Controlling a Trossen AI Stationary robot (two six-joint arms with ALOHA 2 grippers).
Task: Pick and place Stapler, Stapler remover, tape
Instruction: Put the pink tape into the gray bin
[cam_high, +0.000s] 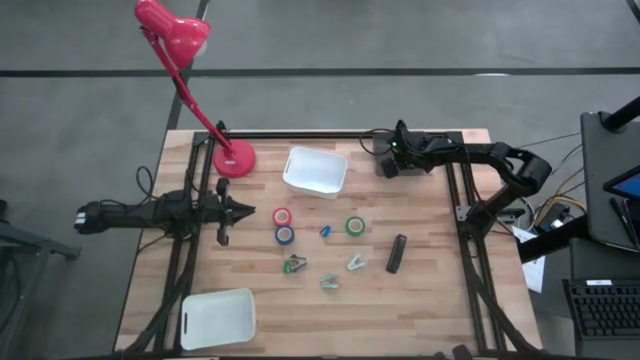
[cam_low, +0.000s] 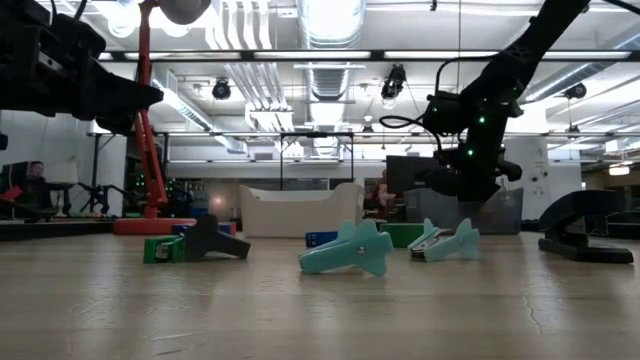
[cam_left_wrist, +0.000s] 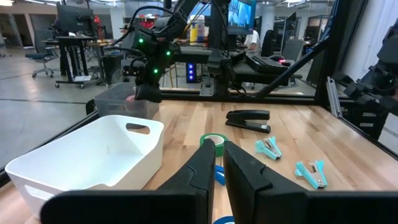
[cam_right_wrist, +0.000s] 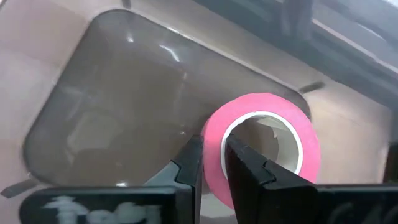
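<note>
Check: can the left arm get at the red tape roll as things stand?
Probably yes. The left gripper hovers just short of the red tape roll, and nothing lies between them; the blue roll sits beside it, out of the path.

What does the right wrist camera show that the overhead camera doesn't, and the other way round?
Only the right wrist view shows the pink tape pinched in the right gripper above a dark bin. Only the high view shows the stapler, red tape, blue tape and green tape. Both show the right gripper.

Open tabletop (cam_high: 430, 290) beyond stapler (cam_high: 397, 253); white bin (cam_high: 315, 171) behind tape rolls (cam_high: 284, 226).
</note>
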